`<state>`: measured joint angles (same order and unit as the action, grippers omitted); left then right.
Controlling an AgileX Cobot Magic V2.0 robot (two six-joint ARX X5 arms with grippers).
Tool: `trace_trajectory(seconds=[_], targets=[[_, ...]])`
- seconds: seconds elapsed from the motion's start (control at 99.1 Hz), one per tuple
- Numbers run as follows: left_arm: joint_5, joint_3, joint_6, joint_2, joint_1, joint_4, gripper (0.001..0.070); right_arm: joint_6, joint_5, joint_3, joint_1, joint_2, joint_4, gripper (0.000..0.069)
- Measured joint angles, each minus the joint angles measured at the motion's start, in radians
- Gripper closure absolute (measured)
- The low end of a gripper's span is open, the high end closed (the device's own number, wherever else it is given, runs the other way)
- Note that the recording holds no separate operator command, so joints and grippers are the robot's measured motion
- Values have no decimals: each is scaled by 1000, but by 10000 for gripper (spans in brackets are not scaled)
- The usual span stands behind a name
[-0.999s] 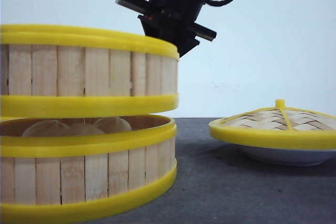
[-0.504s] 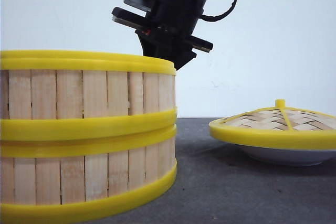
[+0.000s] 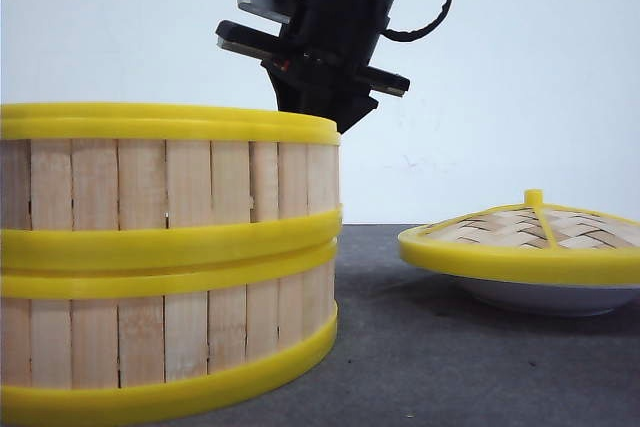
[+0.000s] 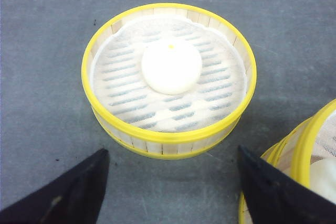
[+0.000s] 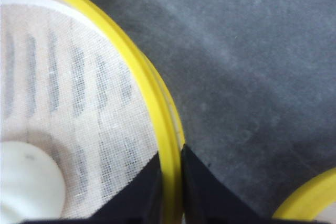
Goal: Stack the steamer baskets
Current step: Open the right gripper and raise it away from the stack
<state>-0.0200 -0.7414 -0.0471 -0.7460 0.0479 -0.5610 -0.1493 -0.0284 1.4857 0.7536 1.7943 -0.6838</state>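
Note:
Two steamer baskets stand stacked at the left of the front view, the top basket [image 3: 170,182] resting on the bottom basket [image 3: 160,332]. My right gripper [image 3: 338,119] reaches down behind the top basket's far rim. In the right wrist view the right gripper [image 5: 170,179] is shut on that yellow rim [image 5: 157,114], one finger inside over the cloth liner, one outside. A white bun [image 5: 26,182] lies in this basket. My left gripper [image 4: 171,153] is open above the table, just short of a third steamer basket [image 4: 169,80] holding one bun [image 4: 171,65].
A woven domed lid [image 3: 525,237] sits on a white plate [image 3: 550,297] at the right on the dark grey table [image 3: 440,367]. The stack's rim [image 4: 310,145] lies close beside my left gripper's outer finger [image 4: 273,192]. Another yellow rim [image 5: 310,198] shows near the right gripper.
The top basket has come down from above the bun-filled lower basket and now sits on it, hiding the buns. The right gripper went down with it, still shut on its rim.

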Motion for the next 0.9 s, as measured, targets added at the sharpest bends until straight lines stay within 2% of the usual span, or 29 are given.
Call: trace_trajectory(seconds=[0.767, 0.827, 0.898], targets=[[0, 0, 0, 0, 0, 0, 239, -4, 0, 2, 0, 31, 6, 665], [0, 0, 0, 0, 0, 0, 239, -3, -5, 2, 0, 30, 0, 630], [0, 0, 0, 0, 0, 0, 239, -3, -5, 2, 0, 22, -21, 511]])
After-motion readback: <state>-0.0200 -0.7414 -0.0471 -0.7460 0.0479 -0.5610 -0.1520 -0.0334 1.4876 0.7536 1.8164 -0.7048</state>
